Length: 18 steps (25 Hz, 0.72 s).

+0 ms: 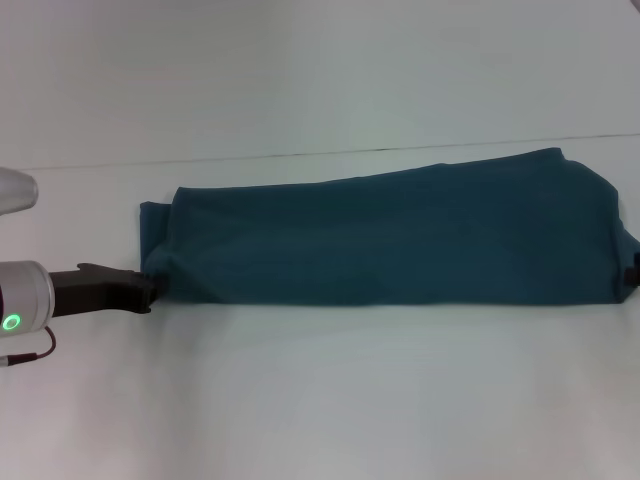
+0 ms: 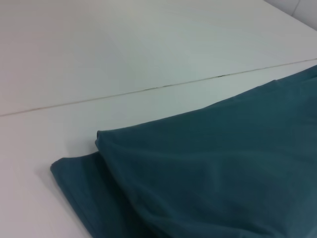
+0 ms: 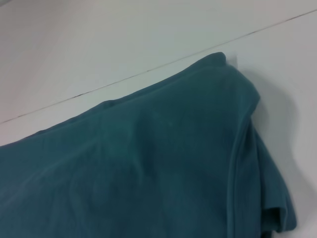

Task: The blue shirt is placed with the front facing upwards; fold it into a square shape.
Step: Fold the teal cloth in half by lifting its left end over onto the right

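Observation:
The blue shirt (image 1: 400,240) lies as a long, folded teal band across the white table (image 1: 320,400); no lettering shows. My left gripper (image 1: 150,287) is at the band's near left corner, shut on the cloth, which puckers around its tip. Only a dark sliver of my right gripper (image 1: 633,272) shows, at the band's near right corner by the picture's edge. The left wrist view shows the layered left end of the shirt (image 2: 223,163). In the right wrist view the shirt (image 3: 148,168) shows its right end with a folded sleeve edge.
A thin dark seam (image 1: 300,155) runs across the white surface just behind the shirt. Bare white table stretches in front of the band and behind the seam.

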Each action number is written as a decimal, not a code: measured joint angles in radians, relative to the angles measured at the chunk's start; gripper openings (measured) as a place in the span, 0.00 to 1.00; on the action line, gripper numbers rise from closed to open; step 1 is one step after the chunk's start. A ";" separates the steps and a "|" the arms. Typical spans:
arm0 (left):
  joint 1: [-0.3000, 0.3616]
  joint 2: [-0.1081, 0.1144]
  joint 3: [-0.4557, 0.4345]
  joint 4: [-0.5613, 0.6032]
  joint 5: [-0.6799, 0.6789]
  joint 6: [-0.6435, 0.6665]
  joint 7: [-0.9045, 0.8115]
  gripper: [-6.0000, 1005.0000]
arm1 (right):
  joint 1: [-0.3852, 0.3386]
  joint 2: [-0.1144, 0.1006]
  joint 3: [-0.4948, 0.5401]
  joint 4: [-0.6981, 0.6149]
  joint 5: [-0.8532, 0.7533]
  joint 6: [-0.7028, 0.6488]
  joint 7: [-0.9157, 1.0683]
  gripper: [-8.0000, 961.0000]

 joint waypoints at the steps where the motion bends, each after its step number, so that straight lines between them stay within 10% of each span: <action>1: 0.000 0.000 0.000 0.000 0.000 0.000 0.000 0.01 | 0.000 0.000 0.000 0.000 0.000 0.000 0.000 0.07; 18: 0.029 0.001 -0.006 0.058 0.011 0.043 -0.024 0.01 | -0.021 -0.018 0.008 -0.011 0.013 -0.011 0.002 0.01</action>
